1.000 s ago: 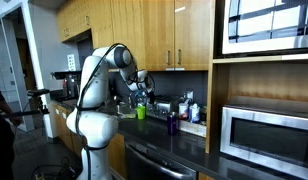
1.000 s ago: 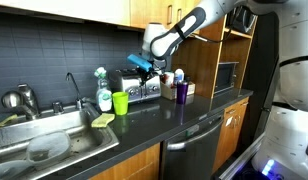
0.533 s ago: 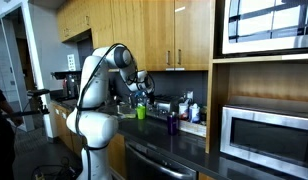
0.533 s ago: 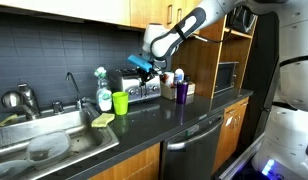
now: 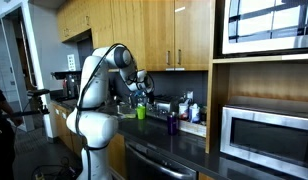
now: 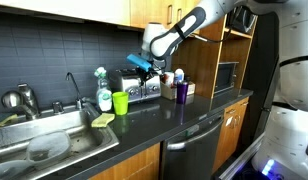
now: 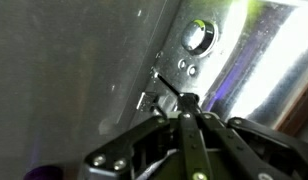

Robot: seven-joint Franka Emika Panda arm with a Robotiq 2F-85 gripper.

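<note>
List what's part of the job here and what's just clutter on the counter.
In hand:
- gripper, shut, at the side of the toaster
- toaster

Lying about:
- green cup
- purple cup
- sponge
- sink
- microwave

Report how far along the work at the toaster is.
Done: the gripper, shut and empty, is at the side of the toaster, between its knobs. In hand: its tips sit at the dark slot there. Left: whether anything is pushed down cannot be told, so the pressing looks unfinished.
</note>
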